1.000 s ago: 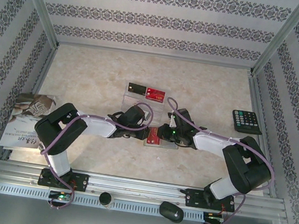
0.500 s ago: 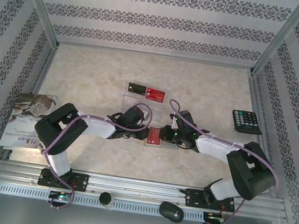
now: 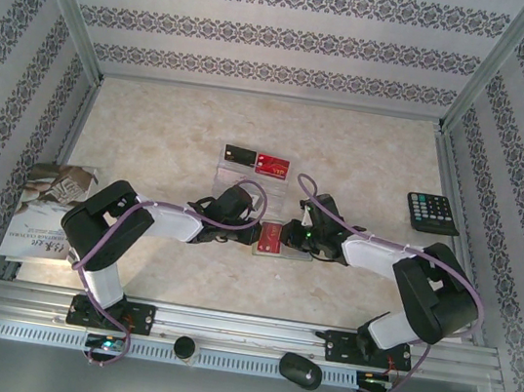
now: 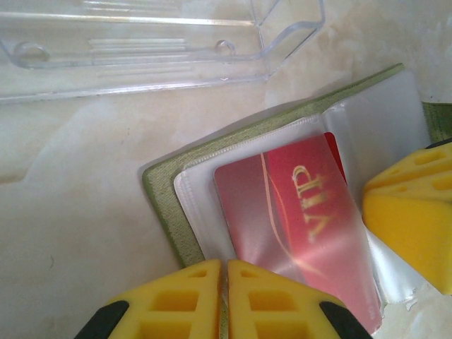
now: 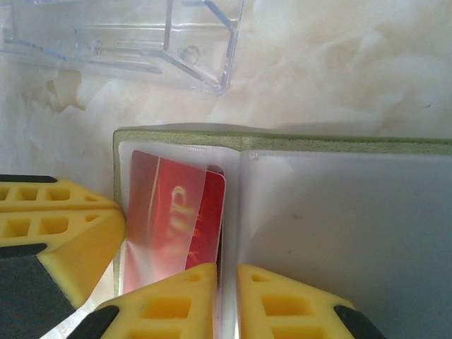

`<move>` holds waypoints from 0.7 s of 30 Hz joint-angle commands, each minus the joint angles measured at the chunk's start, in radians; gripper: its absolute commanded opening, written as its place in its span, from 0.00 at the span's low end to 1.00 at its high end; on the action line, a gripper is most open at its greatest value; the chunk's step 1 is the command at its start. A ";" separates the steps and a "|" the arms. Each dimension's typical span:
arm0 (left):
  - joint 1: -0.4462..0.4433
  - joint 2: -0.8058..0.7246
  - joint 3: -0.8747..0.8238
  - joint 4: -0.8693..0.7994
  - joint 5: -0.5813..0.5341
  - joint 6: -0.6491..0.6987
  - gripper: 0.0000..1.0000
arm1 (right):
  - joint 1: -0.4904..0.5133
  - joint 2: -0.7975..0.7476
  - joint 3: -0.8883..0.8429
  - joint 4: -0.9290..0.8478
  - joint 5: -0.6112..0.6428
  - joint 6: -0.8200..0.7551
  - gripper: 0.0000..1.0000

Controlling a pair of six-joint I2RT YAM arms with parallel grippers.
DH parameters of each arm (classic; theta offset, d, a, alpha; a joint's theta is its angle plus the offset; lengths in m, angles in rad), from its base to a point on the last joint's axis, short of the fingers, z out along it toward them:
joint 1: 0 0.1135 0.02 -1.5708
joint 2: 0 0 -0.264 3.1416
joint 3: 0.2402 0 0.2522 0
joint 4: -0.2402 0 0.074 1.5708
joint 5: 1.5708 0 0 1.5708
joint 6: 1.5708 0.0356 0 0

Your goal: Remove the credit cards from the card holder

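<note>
Left gripper pinched down on the open card holder

Left gripper (image 4: 227, 265) is squeezed narrow on the olive edge of the card holder (image 4: 161, 205), and just ahead of its tips the red card (image 4: 296, 219) with gold lettering sits inside a clear sleeve; right gripper (image 5: 227, 270) is slightly wider open at the holder's middle fold, that red card just to its left; beyond both grippers lies a clear case (image 4: 141, 53) on the counter (image 4: 70, 176), with a black card (image 3: 239, 154) and a second red card (image 3: 272, 166) past it
</note>
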 commanded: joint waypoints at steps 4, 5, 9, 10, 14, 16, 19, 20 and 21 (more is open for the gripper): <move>-0.005 0.061 -0.017 -0.055 0.040 -0.006 0.10 | 0.007 0.034 0.019 0.024 0.005 0.014 0.16; -0.006 0.063 -0.018 -0.052 0.042 -0.005 0.10 | 0.007 0.035 0.019 0.026 0.004 0.016 0.16; -0.005 0.066 -0.013 -0.055 0.044 -0.001 0.10 | 0.007 0.040 0.014 0.054 -0.021 0.024 0.16; -0.006 0.067 -0.012 -0.056 0.045 -0.001 0.10 | 0.008 0.045 0.014 0.067 -0.032 0.028 0.17; -0.005 0.072 -0.009 -0.055 0.048 0.000 0.10 | 0.008 0.061 0.011 0.105 -0.074 0.042 0.19; -0.005 0.073 -0.007 -0.056 0.046 0.001 0.10 | 0.007 0.068 0.008 0.111 -0.075 0.045 0.19; -0.006 0.077 -0.001 -0.059 0.051 0.002 0.10 | 0.005 0.075 -0.002 0.134 -0.090 0.051 0.19; -0.006 0.079 0.000 -0.056 0.052 0.002 0.10 | 0.004 0.076 -0.006 0.146 -0.096 0.053 0.19; -0.006 0.081 0.000 -0.058 0.053 0.002 0.10 | 0.004 0.077 -0.007 0.148 -0.095 0.056 0.19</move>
